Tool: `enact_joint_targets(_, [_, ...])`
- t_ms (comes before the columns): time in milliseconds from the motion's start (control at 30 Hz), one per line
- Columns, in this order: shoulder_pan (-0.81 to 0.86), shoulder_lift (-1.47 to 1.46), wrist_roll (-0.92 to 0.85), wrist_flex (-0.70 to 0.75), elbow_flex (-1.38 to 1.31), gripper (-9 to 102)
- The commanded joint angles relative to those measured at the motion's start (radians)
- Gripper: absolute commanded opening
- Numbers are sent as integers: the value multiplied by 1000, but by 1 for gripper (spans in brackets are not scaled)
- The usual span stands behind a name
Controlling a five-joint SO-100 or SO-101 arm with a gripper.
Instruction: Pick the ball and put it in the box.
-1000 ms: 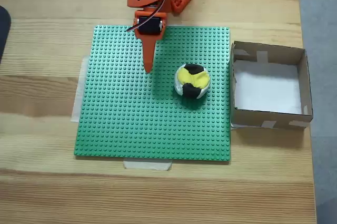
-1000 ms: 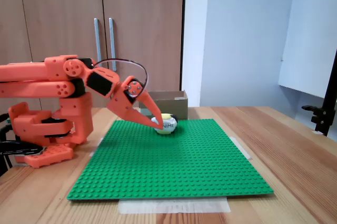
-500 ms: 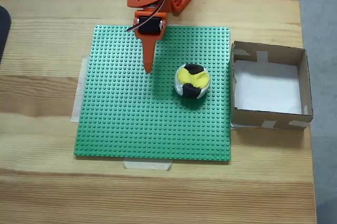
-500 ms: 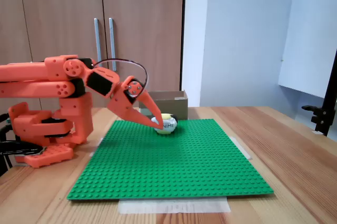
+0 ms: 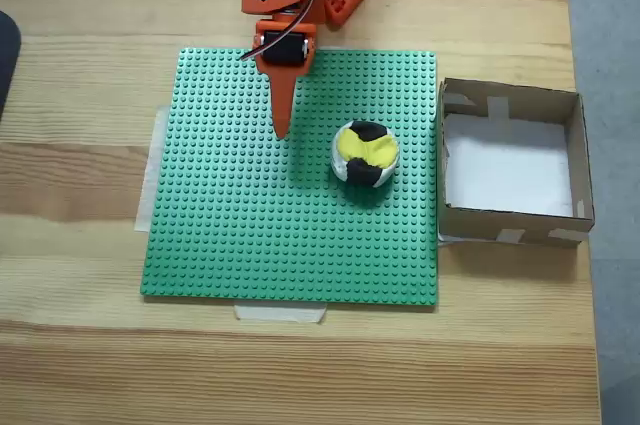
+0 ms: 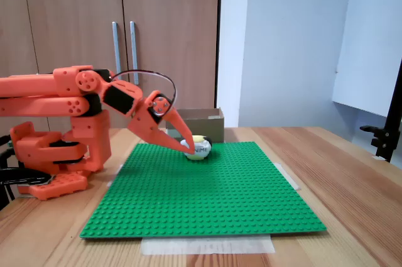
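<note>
The small round yellow, black and white ball sits on the green studded baseplate, beside the shallow brown cardboard box on the wooden counter. The orange pincer, fingers together, points down at the plate, apart from the ball.

This looks like a room in an office or a small lab set up for a desk robot trial. A pale wooden table with plank grain carries the setup; its right edge shows in a fixed view, with grey floor beyond it. A green studded baseplate is taped flat near the table's middle. Behind the table's far edge stand wooden cupboard doors with two upright metal handles, beside a plain pale blue wall. A black stand rises at the table's right edge. An orange hobby arm sits at the table's left edge.
</note>
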Motion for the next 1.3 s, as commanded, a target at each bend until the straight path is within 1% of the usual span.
enact_joint_targets(0, [6, 8, 6, -17, 43, -1])
enact_joint_targets(600, [6, -8, 9, -34, 25, -1])
enact_joint_targets(800, [-15, -38, 48, 11, -86, -1])
enact_joint_targets(1067, [-25, -201, 87, 29, -282, -1])
enact_joint_targets(1267, [-28, -334, 94, 112, -465, -1])
